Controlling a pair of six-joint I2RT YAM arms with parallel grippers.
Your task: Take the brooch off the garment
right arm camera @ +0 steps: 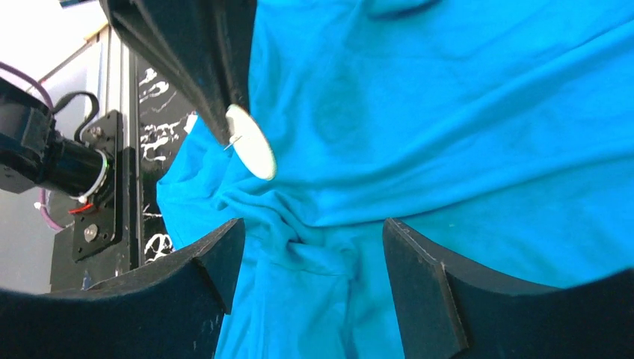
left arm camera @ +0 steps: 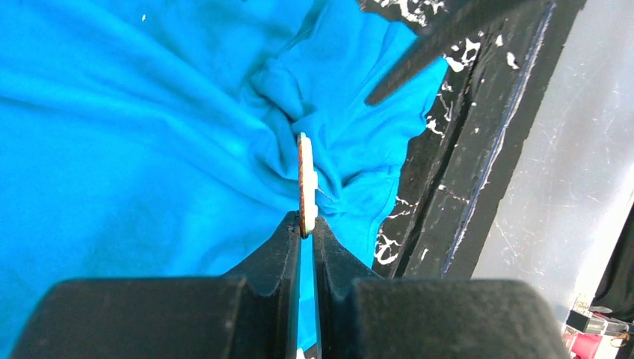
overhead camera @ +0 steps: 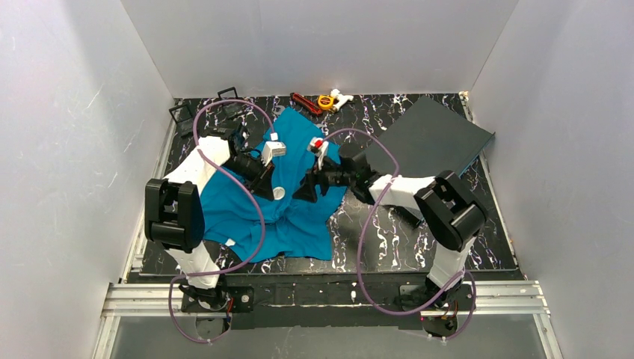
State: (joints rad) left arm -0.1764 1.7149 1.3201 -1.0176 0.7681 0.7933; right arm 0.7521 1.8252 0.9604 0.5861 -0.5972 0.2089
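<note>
The teal-blue T-shirt (overhead camera: 288,217) lies rumpled on the black marbled table (overhead camera: 419,232). My left gripper (overhead camera: 271,187) is shut on the brooch (overhead camera: 278,193), a round white disc. In the left wrist view the brooch (left arm camera: 305,179) shows edge-on between the fingertips (left arm camera: 288,239), with a thin pin at its side, over bunched cloth (left arm camera: 149,149). In the right wrist view the brooch (right arm camera: 250,142) hangs from the left fingers (right arm camera: 194,52) close above the shirt (right arm camera: 448,134). I cannot tell whether the pin is still in the cloth. My right gripper (right arm camera: 310,247) is open over a gathered fold.
A flat dark grey board (overhead camera: 434,138) lies at the back right. Red and yellow tools (overhead camera: 320,101) lie at the back edge, and black frames (overhead camera: 183,112) at the back left. White walls close in three sides.
</note>
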